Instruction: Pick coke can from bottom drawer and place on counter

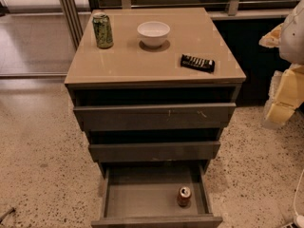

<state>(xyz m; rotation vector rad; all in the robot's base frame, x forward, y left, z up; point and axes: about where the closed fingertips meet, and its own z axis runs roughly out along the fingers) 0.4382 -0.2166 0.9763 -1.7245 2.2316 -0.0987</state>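
The coke can (184, 196), small and red-orange with a silver top, stands upright in the front right part of the open bottom drawer (142, 198). The drawer is pulled out below two shut drawers of the grey cabinet. The beige glossy counter (142, 61) tops the cabinet. My gripper (284, 99) shows as pale yellow and white parts at the right edge of the view, beside the cabinet's right side at the height of the top drawer. It is well above and to the right of the can and holds nothing that I can see.
On the counter stand a tall green patterned can (102, 31) at the back left, a white bowl (153, 33) at the back middle, and a dark flat packet (197, 63) near the right front. Speckled floor surrounds the cabinet; a railing runs behind it.
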